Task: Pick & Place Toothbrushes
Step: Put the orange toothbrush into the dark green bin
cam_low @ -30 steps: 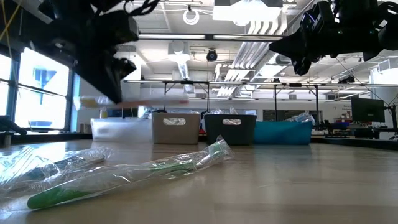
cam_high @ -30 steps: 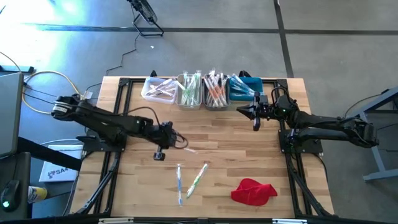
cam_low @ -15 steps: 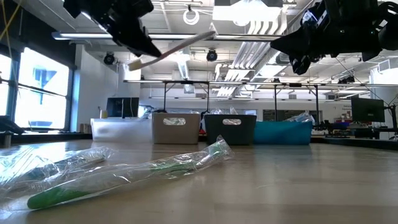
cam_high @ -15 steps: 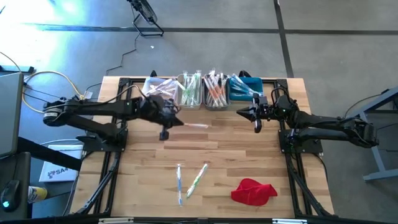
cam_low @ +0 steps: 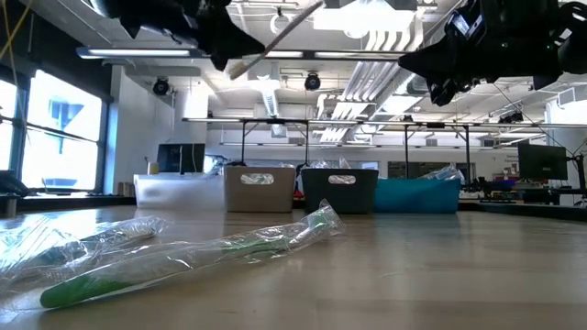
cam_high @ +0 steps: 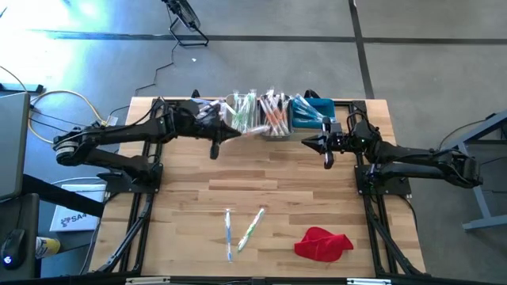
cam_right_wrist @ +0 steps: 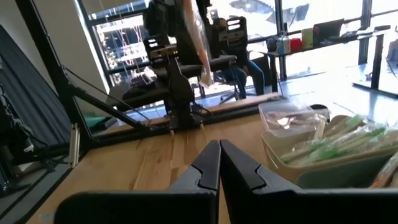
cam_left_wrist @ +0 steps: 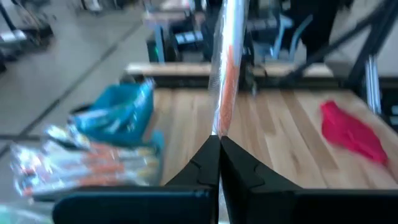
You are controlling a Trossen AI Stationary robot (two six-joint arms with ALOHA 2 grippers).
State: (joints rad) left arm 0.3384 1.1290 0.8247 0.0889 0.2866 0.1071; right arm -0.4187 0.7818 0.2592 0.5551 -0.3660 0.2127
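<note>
The left gripper (cam_high: 215, 136) is hanging high above the far part of the table (cam_high: 277, 178), just in front of the row of bins. Its two fingers (cam_left_wrist: 208, 163) are pressing together on the end of one wrapped toothbrush with an orange handle (cam_left_wrist: 225, 74). This toothbrush is sticking out forward from the fingertips, and in the high view it is reaching from the claw toward the grey bin (cam_high: 273, 127), over its near edge. In the low view the same stick is showing slanted, high above the bins.

Directly beyond this claw, the white bin (cam_high: 200, 113) and the beige bin (cam_high: 242, 115) are standing side by side, both with wrapped brushes inside. Further to its right side the grey bin is holding orange-handled brushes, and after it the blue bin (cam_high: 315, 111) is standing with a clear wrapper over it.

On the near side of the left claw, well apart from it, two more toothbrushes are lying flat on the wood: a blue toothbrush (cam_high: 228, 234) and just beside it a green toothbrush (cam_high: 251, 228). They are close to each other, but I cannot tell whether they are touching. The red cloth (cam_high: 322, 243) is lying still further to the right of these two, near the table's front edge.

The right gripper (cam_high: 326, 145) is waiting in the air in front of the blue bin, fingers fully together and holding nothing.
</note>
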